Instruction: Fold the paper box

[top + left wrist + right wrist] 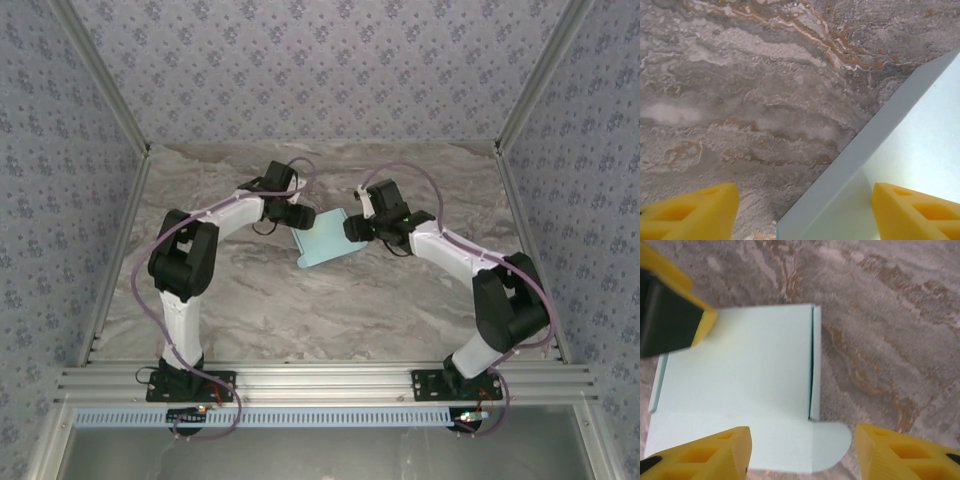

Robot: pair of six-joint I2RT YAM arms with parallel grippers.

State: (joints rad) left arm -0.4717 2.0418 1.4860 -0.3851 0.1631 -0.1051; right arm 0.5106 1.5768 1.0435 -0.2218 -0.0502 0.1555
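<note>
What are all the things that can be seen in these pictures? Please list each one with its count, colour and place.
paper box: one, pale turquoise, flat on the middle of the table, between the two grippers
rounded tabs: two, pale turquoise, at the near corners of the paper box
table: one, grey-brown marble pattern, under everything
walls: three, pale violet with a flower pattern, at left, back and right
frame rail: one, silver metal, along the near edge, under the arm bases
left arm: one, white and black, left side
right arm: one, white and black, right side
left gripper: one, yellow fingers, open, at an edge of the box
right gripper: one, yellow fingers, open, over the tab side
</note>
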